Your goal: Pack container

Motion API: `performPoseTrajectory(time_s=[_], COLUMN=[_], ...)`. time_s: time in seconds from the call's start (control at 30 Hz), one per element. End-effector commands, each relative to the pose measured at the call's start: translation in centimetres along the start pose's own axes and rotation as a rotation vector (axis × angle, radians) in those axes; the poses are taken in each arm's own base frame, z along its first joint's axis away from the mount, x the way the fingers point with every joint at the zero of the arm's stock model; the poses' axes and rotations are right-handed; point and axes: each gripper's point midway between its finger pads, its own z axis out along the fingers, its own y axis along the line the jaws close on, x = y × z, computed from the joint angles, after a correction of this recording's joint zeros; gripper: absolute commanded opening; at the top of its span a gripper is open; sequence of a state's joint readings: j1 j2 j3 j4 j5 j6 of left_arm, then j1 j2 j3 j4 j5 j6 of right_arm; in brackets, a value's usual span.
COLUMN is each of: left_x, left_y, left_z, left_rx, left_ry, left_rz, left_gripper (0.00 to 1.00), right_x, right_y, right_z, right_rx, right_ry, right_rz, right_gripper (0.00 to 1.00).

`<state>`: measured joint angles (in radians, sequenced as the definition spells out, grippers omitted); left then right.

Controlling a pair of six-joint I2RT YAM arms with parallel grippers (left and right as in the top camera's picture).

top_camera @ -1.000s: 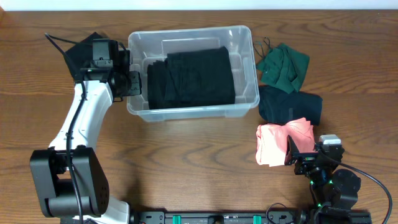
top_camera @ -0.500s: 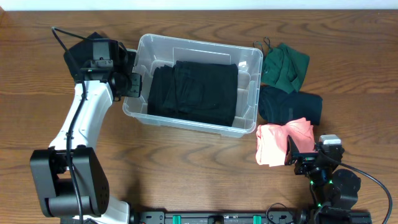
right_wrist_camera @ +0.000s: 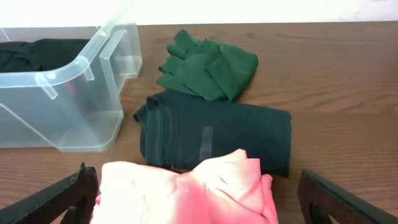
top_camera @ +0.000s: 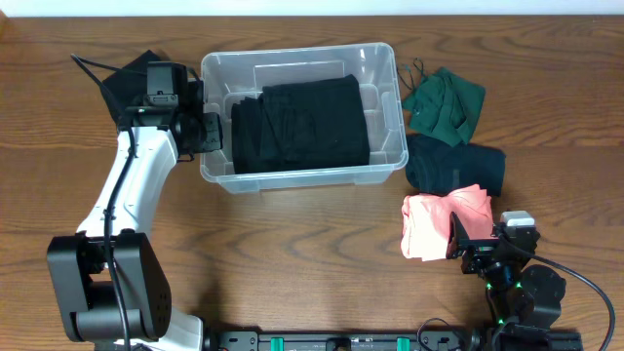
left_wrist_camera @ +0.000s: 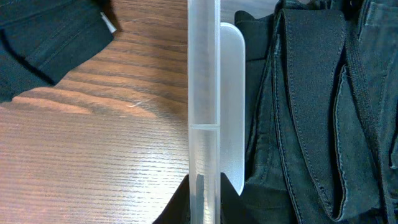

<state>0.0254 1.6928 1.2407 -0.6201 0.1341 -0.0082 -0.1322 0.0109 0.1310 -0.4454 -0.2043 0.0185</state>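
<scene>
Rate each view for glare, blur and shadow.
Overhead: sharp, evenly lit, slight sheen on the container. Left wrist: the container's wall fills the centre, bright and soft-edged, the table crisp. Right wrist: the near pink garment is blurred, top edge washed out white.

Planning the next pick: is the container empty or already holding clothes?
Partly full. A folded black garment lies inside the container, covering most of its floor.

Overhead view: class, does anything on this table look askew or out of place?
The crumpled green cloth beside the clear plastic rectangular container lies bunched, unlike the folded dark navy garment and folded pink garment near it. A black cloth lies apart, at the container's other side, partly under the left arm.
</scene>
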Motion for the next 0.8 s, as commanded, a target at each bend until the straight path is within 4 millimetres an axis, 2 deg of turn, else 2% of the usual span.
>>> performPoseTrajectory(time_s=[0.0, 0.2, 0.43, 0.67, 0.7, 0.73, 0.77], left_x=[-0.7, -0.4, -0.3, -0.4, -0.5, -0.7, -0.9], left_y=[1.3, 2.1, 2.5, 1.9, 1.9, 1.9, 1.9], left_z=[-0.6, -0.7, -0.7, -0.7, -0.8, -1.0, -1.5], left_rx=[-0.059, -0.085, -0.077, -0.045, -0.045, -0.046, -0.047], left_ry=[-0.023, -0.004, 0.002, -0.004, -0.009, -0.016, -0.027], left_rz=[-0.030, 0.145, 0.251, 0.252, 0.223, 0.189, 0.157], left_gripper=[0.11, 0.12, 0.11, 0.12, 0.27, 0.52, 0.95], right_x=[0.0, 0.0, 0.0, 0.0, 0.0, 0.0, 0.0], right_y=[0.1, 0.1, 0.1, 0.1, 0.1, 0.1, 0.1], right_z=[0.0, 0.0, 0.0, 0.0, 0.0, 0.0, 0.0], right_rx=[-0.002, -0.002, -0.002, -0.002, -0.002, -0.002, -0.002], right_ry=[-0.002, -0.002, -0.002, -0.002, -0.002, -0.002, -0.002], right_rz=[0.007, 0.007, 0.007, 0.007, 0.007, 0.007, 0.007], right_gripper=[0.99, 0.99, 0.99, 0.99, 0.99, 0.99, 0.99])
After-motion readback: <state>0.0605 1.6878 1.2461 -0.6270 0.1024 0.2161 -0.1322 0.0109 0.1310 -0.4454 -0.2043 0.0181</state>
